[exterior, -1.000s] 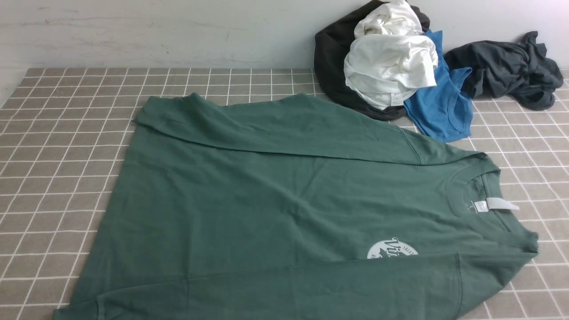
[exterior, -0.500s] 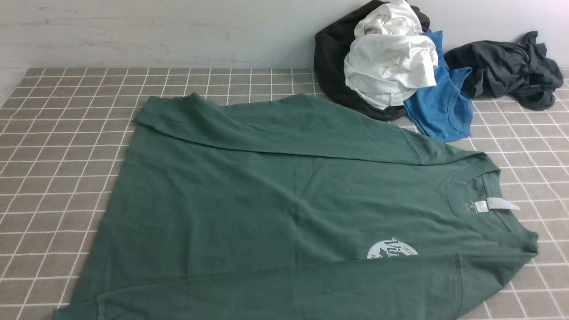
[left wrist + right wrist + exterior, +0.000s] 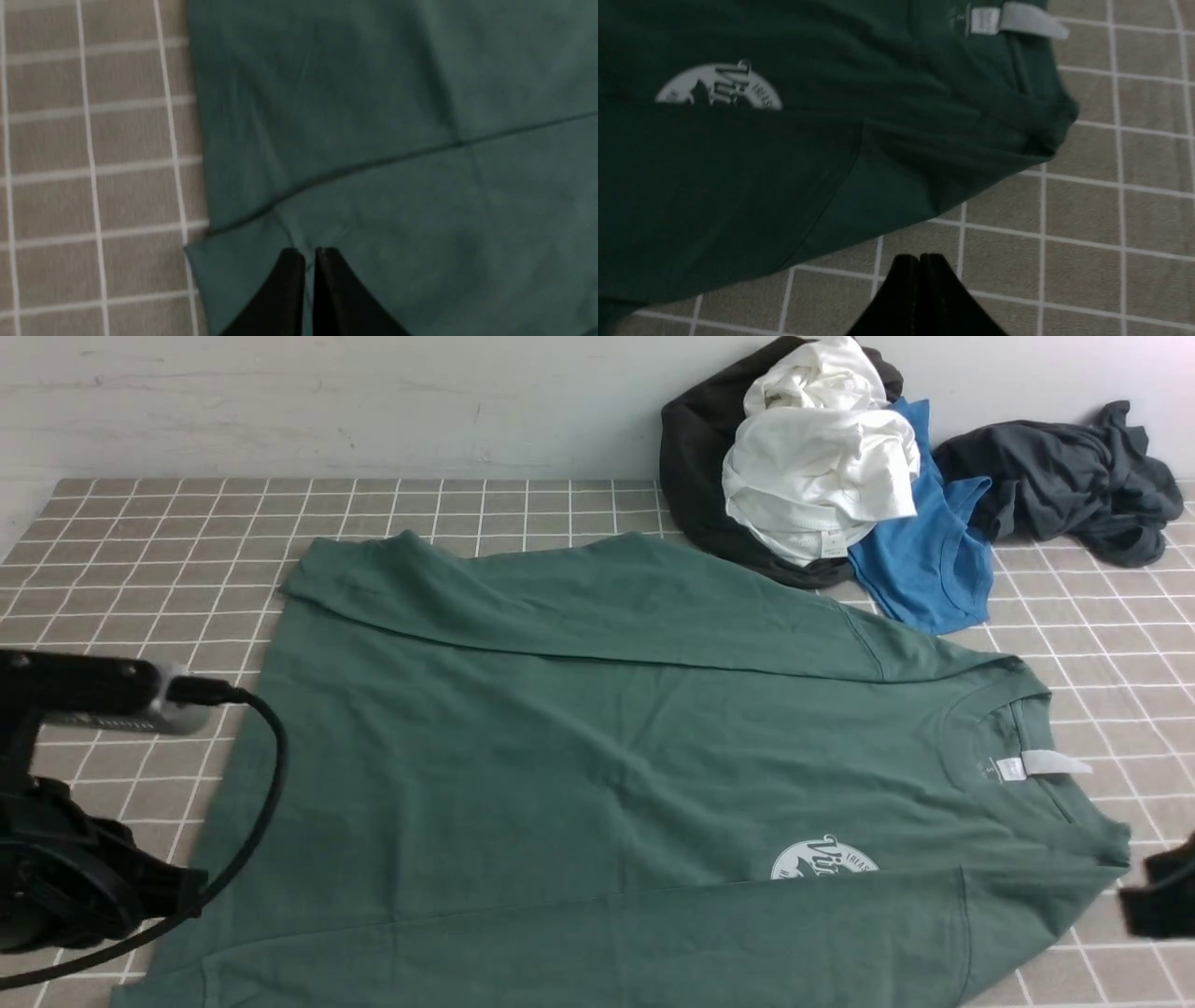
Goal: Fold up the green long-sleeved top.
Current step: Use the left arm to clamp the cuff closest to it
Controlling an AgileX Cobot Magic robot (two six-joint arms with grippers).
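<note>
The green long-sleeved top (image 3: pixel 597 756) lies flat on the tiled table (image 3: pixel 140 569), neck to the right, hem to the left. Both sleeves are folded across the body. Its white neck tag (image 3: pixel 1050 763) and round chest logo (image 3: pixel 822 861) show. My left gripper (image 3: pixel 309 252) is shut and empty, over the near sleeve's cuff end by the hem (image 3: pixel 201 140). Its arm (image 3: pixel 84 887) stands at the top's left edge. My right gripper (image 3: pixel 920 256) is shut and empty over bare tiles just off the near shoulder (image 3: pixel 896 186). It shows at the right edge of the front view (image 3: pixel 1158 896).
A heap of clothes lies at the back right against the wall: a white garment (image 3: pixel 822 457), a bright blue tank top (image 3: pixel 934 560), a black one (image 3: pixel 695 457) and a dark grey one (image 3: pixel 1064 476). A black cable (image 3: pixel 266 775) loops from the left arm over the hem.
Both arms have come into view: the left arm at the top's left edge, the right gripper at the near right. The top has not moved.
</note>
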